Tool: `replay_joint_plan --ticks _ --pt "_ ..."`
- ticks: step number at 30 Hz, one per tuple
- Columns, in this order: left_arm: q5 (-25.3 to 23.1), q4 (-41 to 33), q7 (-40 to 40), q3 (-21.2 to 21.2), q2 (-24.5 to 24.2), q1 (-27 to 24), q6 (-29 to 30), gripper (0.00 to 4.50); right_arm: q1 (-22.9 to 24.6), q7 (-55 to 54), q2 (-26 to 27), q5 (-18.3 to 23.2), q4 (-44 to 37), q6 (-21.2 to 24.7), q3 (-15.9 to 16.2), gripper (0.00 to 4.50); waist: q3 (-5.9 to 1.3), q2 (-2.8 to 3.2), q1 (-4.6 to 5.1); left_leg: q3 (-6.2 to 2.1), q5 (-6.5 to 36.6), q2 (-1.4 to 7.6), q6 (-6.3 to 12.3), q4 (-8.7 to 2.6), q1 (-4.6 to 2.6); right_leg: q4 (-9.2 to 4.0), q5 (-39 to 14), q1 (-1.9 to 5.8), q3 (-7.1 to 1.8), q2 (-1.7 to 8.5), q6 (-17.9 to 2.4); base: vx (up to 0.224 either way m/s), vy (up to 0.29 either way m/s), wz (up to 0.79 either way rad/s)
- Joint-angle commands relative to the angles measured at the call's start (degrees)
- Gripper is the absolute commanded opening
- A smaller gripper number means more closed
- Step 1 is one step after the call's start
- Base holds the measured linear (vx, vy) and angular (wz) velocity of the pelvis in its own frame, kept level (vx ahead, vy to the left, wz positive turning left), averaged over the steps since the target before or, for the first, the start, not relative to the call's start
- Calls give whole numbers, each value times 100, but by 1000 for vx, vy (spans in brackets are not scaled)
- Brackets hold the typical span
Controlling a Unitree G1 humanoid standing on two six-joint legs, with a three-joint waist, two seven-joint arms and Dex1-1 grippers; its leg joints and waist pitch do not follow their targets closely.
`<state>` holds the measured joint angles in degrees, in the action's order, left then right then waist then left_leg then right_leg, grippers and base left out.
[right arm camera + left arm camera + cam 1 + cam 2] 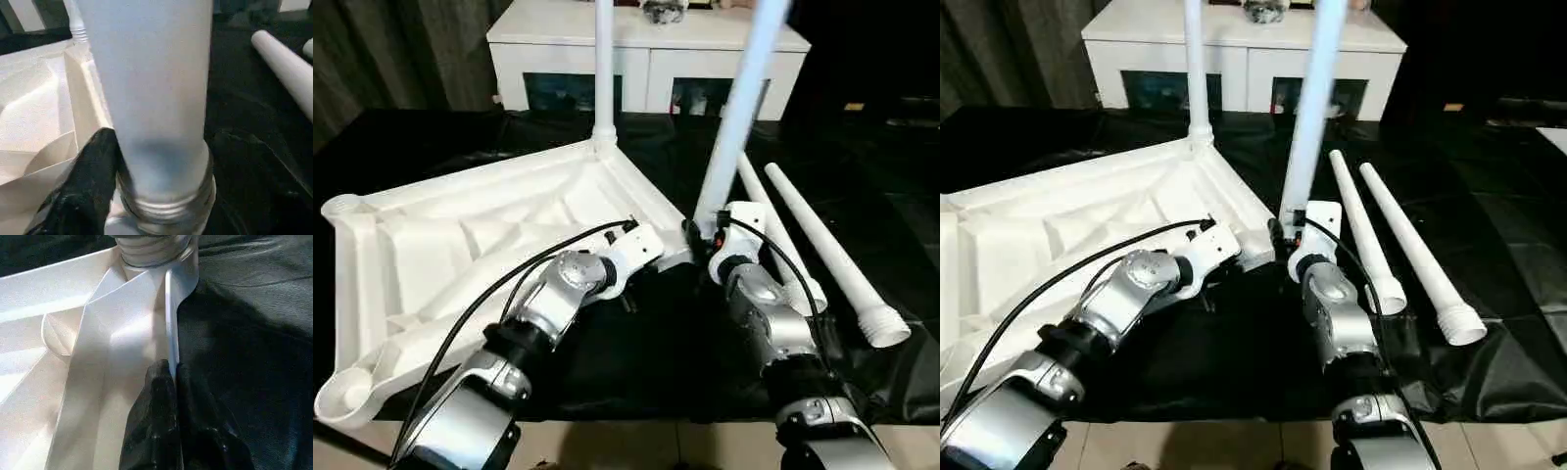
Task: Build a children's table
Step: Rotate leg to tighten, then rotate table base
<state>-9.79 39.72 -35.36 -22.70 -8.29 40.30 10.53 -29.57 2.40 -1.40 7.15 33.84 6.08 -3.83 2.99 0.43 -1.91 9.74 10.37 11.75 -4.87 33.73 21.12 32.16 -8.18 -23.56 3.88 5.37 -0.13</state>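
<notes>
Table top: the white square top (499, 230) lies underside up on the black-covered bench (646, 362), ribs showing, its near corner pointing between your two arms.
Far leg: one leg (604, 69) stands upright in the far corner socket, apparently seated.
Second leg: a second leg (736, 117) rises at a slight tilt from the near corner socket; in the right wrist view its threaded collar (168, 205) shows above the socket, so you should judge it started but not wound home.
Spare legs: two more legs (832, 257) lie side by side on the bench to your right, well clear of the top; one has its threaded end toward you.
Empty sockets: the two corners on your left (342, 208) are unfilled.
Left fingers: your left gripper (171, 382) is clenched on the thin edge wall of the top, just beside the near corner, steadying it.
Right fingers: your right gripper (161, 171) sits at the base of the second leg with a black finger (90, 171) on either side; whether they clamp it or stand just off it cannot be told.
Step in hand: fitting the second of four legs.
Next move calls for: straightening the leg, turning it until the collar disappears, and keeping the left hold firm so the top does not spin with it.
</notes>
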Motion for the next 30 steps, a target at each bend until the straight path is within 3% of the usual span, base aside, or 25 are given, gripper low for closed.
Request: replay_joint_plan --ticks 1,5,8,10,11,12,13,15,17,19,20,22,24,25,26,28,29,30 --pt "-16 -64 272 207 -76 180 -348 0 136 -309 -269 -200 -218 -197 -138 352 -410 -3 8 19 1887 42 85 -455 -90 -377 -2045 222 -137 197 -850 0 0 0" --pt "-2 -7 270 220 -42 210 -520 0 432 -258 -428 -370 -880 -300 -48 352 -424 -11 -34 53 1546 45 152 -426 -72 -325 -1677 224 -169 179 -934 0 0 0" --pt "90 186 584 396 123 330 -870 0 914 167 -553 -311 -1709 -247 36 352 -434 -47 -96 82 1255 32 317 -385 -38 -273 -1321 243 -203 165 -960 55 -15 7" --pt "214 203 605 519 186 357 -877 58 1065 317 -613 -317 -1927 -240 102 354 -470 -49 -129 62 755 27 439 -364 26 -173 -805 326 -204 183 -1032 28 -5 0" --pt "337 196 546 622 229 382 -927 58 1203 433 -666 -319 -2117 -260 155 354 -476 -52 -134 58 653 32 477 -355 24 -152 -679 328 -200 181 -1068 0 0 0" --pt "515 73 590 823 273 404 -894 58 1415 594 -727 -244 -2427 -246 198 354 -479 -71 -149 62 553 18 565 -336 42 -141 -497 347 -204 194 -1150 0 0 0" --pt "635 -70 639 975 276 403 -864 67 1580 726 -762 -142 -2676 -210 221 354 -505 -44 -171 68 494 54 662 -319 -12 -108 -263 314 -206 192 -1298 0 0 0" --pt "727 -309 661 1113 206 349 -761 99 1736 870 -817 -89 -2906 -230 283 354 -498 -40 -146 60 417 54 804 -308 31 -76 -58 321 -189 181 -1405 0 0 0" --pt "879 -810 553 1321 37 165 -414 100 1950 1170 -878 101 -3246 -125 409 354 -476 -62 -125 64 547 69 855 -315 32 -92 -244 322 -181 191 -1421 0 0 0" --pt "909 -1021 500 1378 -50 68 -299 113 1977 1262 -906 106 -3289 -121 475 354 -441 -54 -113 76 801 73 825 -331 21 -151 -684 288 -183 178 -1350 0 0 0" --pt "999 -1610 322 1536 -302 -209 108 131 2004 1500 -958 142 -3335 -51 640 354 -427 -69 -105 66 980 86 721 -351 19 -162 -986 295 -180 191 -1293 0 0 0" --pt "942 -2267 216 1756 -745 -569 586 143 1934 1683 -995 67 -3214 66 839 354 -395 -36 -57 57 1230 93 525 -386 31 -206 -1467 260 -183 183 -1131 0 0 0" --pt "841 -2493 261 1892 -971 -712 821 154 1883 1740 -1003 21 -3127 157 922 354 -400 -3 -11 45 1345 101 363 -398 -5 -195 -1561 233 -182 157 -1051 0 0 0" --pt "739 -2631 281 2053 -1228 -837 1003 170 1811 1700 -1013 -123 -2993 150 990 354 -386 -25 -9 61 1453 84 302 -397 -32 -237 -1673 193 -186 135 -992 0 0 0" --pt "719 -2697 316 2151 -1396 -919 1086 180 1788 1681 -1022 -222 -2957 170 1021 354 -391 -6 -17 46 1484 99 243 -401 -46 -216 -1673 185 -189 147 -1003 0 0 0" --pt "456 -2711 536 2387 -1807 -1063 1245 188 1710 1685 -988 -258 -2837 310 1029 354 -371 2 -5 40 1549 77 143 -427 -23 -218 -1719 189 -193 131 -905 0 0 0" --pt "407 -2711 568 2434 -1875 -1085 1283 188 1692 1681 -981 -264 -2810 328 1031 354 -376 19 -21 34 1572 81 114 -422 -45 -210 -1705 179 -194 133 -894 0 0 0" --pt "-19 -2725 818 2860 -2502 -1299 1672 214 1507 1622 -940 -386 -2541 541 1082 354 -382 2 -20 34 1557 83 88 -422 -55 -198 -1605 172 -200 129 -904 0 0 0"
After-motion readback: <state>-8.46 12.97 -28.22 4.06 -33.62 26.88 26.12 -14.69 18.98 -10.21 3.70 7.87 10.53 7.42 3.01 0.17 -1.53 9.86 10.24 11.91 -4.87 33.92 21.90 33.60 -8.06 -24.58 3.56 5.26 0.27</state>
